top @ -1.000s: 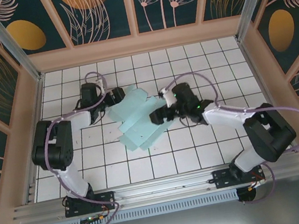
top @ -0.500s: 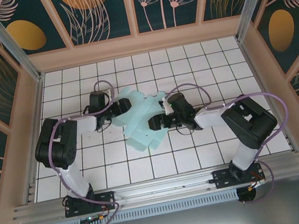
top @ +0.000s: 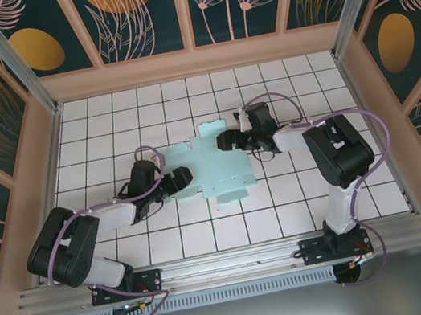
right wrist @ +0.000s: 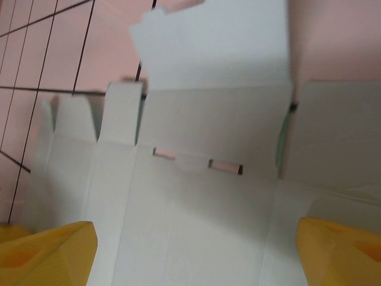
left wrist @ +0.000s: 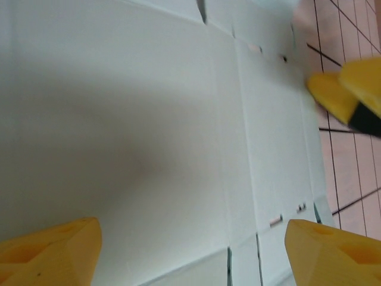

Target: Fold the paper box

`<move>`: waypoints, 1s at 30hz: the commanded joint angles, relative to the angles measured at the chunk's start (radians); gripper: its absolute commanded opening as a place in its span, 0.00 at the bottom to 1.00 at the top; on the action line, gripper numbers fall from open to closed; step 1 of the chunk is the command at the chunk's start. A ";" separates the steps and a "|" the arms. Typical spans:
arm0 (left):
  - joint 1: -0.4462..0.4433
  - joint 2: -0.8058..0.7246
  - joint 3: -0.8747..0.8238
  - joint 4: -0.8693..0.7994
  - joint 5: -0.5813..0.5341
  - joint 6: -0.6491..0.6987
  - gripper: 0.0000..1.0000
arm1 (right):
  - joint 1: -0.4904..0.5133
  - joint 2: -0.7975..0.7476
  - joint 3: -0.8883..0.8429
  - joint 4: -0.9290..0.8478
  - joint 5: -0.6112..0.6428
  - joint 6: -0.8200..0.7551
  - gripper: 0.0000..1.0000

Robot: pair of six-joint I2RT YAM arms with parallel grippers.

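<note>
The paper box (top: pixel 217 168) lies as a flat, pale mint creased sheet on the white tiled table (top: pixel 98 120), a little past the middle. My left gripper (top: pixel 184 178) sits low at the sheet's left edge. In the left wrist view its yellow fingertips (left wrist: pixel 50 256) stand wide apart and open over the card (left wrist: pixel 149 119). My right gripper (top: pixel 226 140) is at the sheet's far right corner. It is also open, with the slotted crease (right wrist: pixel 196 161) and a flap (right wrist: pixel 214 47) ahead of its fingers (right wrist: pixel 50 253).
Wooden walls (top: pixel 193 61) enclose the table on three sides. Purple cables (top: pixel 283 104) loop off both arms. Bare tiles lie to the left, right and near side of the sheet. A yellow finger of the right gripper (left wrist: pixel 342 92) shows beyond the sheet's edge in the left wrist view.
The sheet has gone from lying slanted to lying square with the tiles, shifted slightly right. The left arm swung toward the near left; the right gripper moved to the sheet's far corner.
</note>
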 commanded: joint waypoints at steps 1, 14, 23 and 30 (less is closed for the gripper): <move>-0.042 -0.039 -0.008 0.021 -0.061 -0.068 0.81 | -0.015 0.002 0.046 -0.059 0.022 -0.042 0.88; -0.045 0.177 0.305 -0.046 -0.018 0.082 0.76 | -0.066 -0.364 -0.375 0.258 -0.006 0.214 0.79; -0.046 0.340 0.308 -0.034 -0.030 0.034 0.39 | -0.085 -0.304 -0.421 0.278 -0.063 0.292 0.78; -0.046 0.331 0.248 -0.036 -0.072 0.022 0.34 | -0.084 -0.216 -0.373 0.299 -0.121 0.292 0.58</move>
